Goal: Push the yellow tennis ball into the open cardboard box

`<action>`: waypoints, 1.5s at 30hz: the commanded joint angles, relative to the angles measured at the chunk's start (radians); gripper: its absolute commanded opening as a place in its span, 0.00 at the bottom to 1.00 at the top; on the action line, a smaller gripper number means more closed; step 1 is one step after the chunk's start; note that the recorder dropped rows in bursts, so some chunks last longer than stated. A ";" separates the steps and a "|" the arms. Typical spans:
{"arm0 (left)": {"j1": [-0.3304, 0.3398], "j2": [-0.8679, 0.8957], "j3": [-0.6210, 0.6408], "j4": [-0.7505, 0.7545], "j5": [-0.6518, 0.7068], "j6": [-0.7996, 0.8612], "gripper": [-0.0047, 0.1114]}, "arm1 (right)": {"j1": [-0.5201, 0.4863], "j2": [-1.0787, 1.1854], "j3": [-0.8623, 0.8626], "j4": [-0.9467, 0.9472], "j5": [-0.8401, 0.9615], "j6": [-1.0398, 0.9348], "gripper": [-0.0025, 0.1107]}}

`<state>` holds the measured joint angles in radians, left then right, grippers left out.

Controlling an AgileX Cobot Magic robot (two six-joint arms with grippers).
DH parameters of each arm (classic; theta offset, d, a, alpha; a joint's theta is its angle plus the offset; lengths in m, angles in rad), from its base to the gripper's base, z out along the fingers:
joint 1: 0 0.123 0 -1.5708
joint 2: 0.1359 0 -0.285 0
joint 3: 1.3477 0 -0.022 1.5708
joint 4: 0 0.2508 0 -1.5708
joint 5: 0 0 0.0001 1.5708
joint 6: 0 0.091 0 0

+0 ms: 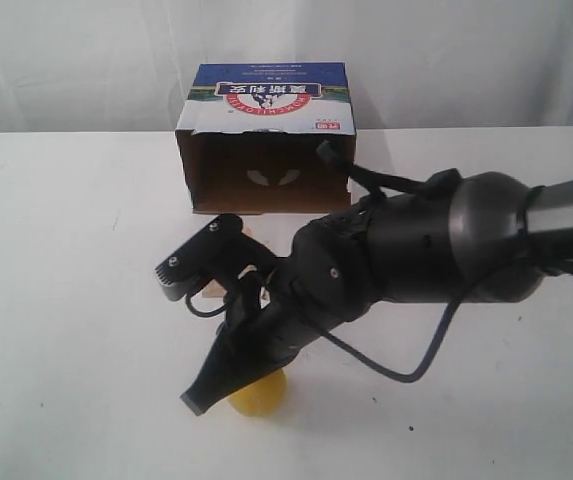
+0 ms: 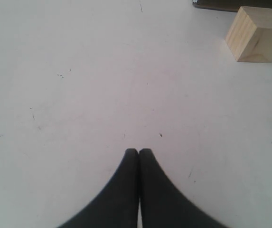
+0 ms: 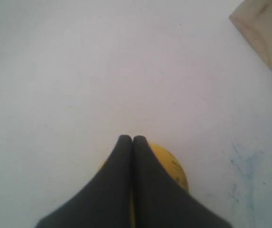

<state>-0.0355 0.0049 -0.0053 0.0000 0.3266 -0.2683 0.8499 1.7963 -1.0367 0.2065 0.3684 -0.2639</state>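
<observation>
The yellow tennis ball (image 1: 262, 393) lies on the white table near the front edge, far in front of the open cardboard box (image 1: 266, 140), whose dark opening faces it. My right gripper (image 1: 197, 402) reaches across from the right and is shut, its black fingers lying over the ball with the tips just past it. The right wrist view shows the ball (image 3: 174, 167) peeking out from under the right gripper (image 3: 132, 138), with nothing held between the fingers. My left gripper (image 2: 138, 151) is shut and empty over bare table; it does not show in the exterior view.
A pale wooden cube (image 2: 256, 34) stands on the table between ball and box, mostly hidden behind the right wrist camera (image 1: 198, 258) in the exterior view. The same cube (image 3: 265, 32) shows in the right wrist view. A white curtain hangs behind the table.
</observation>
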 commanded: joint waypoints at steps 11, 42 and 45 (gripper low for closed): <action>-0.006 -0.005 0.005 0.000 0.034 0.005 0.04 | -0.201 -0.214 0.095 -0.158 0.108 0.044 0.02; -0.006 -0.005 0.005 0.000 0.034 0.005 0.04 | -0.339 -0.198 0.139 -0.241 0.079 0.136 0.02; -0.006 -0.005 0.005 0.000 0.034 0.005 0.04 | -0.339 -0.198 0.054 -0.252 0.105 0.132 0.02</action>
<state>-0.0355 0.0049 -0.0053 0.0000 0.3266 -0.2683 0.5102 1.5993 -0.9288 -0.0359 0.4644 -0.1196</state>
